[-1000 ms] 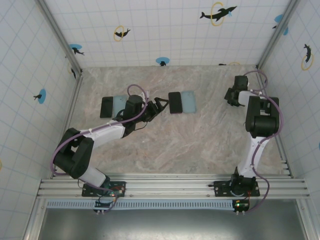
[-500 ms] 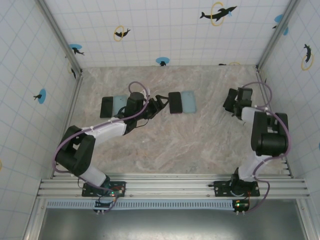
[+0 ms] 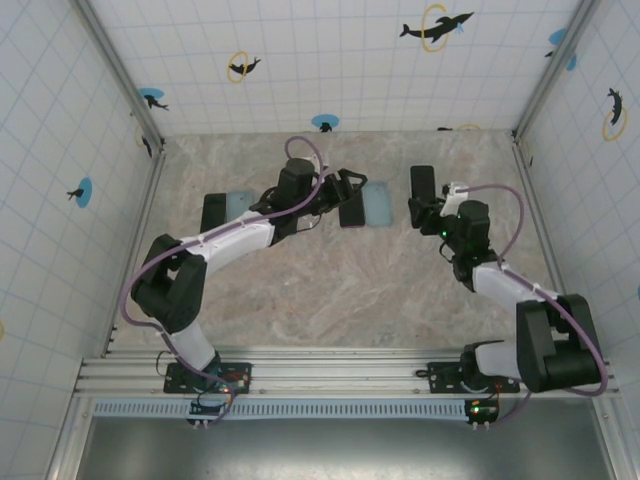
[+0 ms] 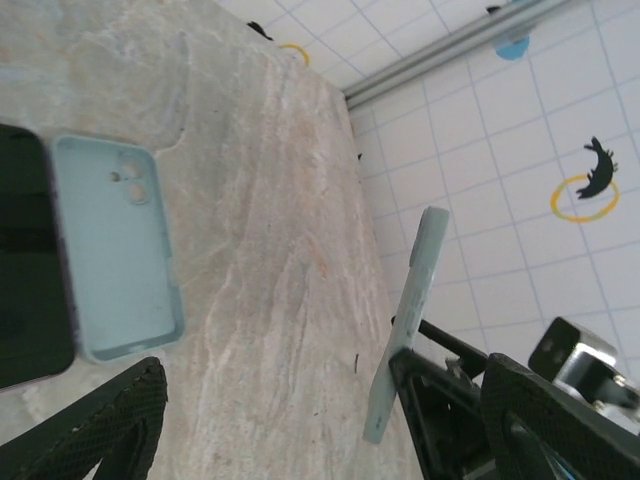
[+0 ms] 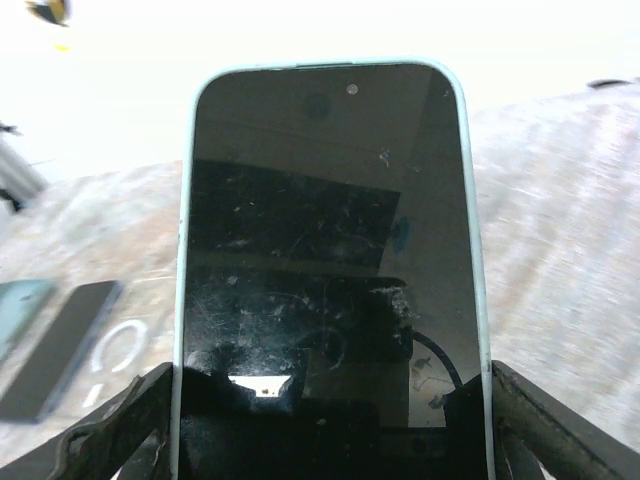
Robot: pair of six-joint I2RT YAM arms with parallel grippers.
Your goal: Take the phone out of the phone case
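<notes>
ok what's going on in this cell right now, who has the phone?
The right gripper is clamped on the cased phone and holds it upright above the table. The left gripper is open and reaches toward it without touching it. The phone sits fully in its light teal case. A bare phone and an empty case lie side by side under the left gripper. A second phone and second case lie further left.

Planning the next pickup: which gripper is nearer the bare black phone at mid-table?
Left. The left gripper hovers by the black phone, at its far-left corner, jaws open. The right gripper stands off to the phone's right, beyond the empty blue case, holding a cased phone.
</notes>
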